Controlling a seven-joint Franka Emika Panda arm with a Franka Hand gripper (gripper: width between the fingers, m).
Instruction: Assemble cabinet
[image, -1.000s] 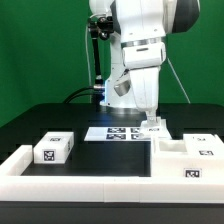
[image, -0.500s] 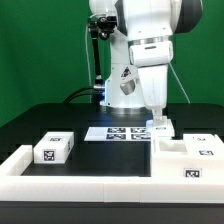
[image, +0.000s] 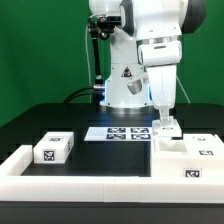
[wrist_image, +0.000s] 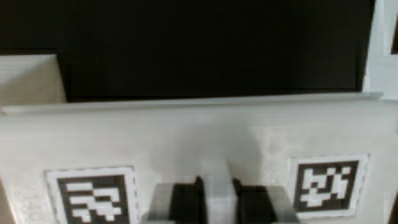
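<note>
Drawer block (image: 50, 148) lies loose at the exterior view's left; the claw (image: 167, 129), seemingly pinched on a white tagged panel (wrist_image: 196, 135), hovers over the cabinet case (image: 188, 160) at the right; fitting looks under way, calling for squarely aligned lowering.

The exterior view stands off the black table (image: 55, 115), slightly above it, and faces the arm's base and the green backdrop (image: 40, 50) head-on. The low white border rail (image: 80, 186) lies nearest the lens at 6 o'clock, the marker board (image: 118, 132) lies near centre, and the cabinet (image: 175, 165) sits at 4 o'clock. The wrist view sits just behind the gripper (wrist_image: 214, 195) and looks along its fingers (wrist_image: 187, 198). It is so close that the held panel's tagged white face fills most of the frame, blurred. Both views share the panel held in the gripper, at 3 o'clock in the exterior view.
</note>
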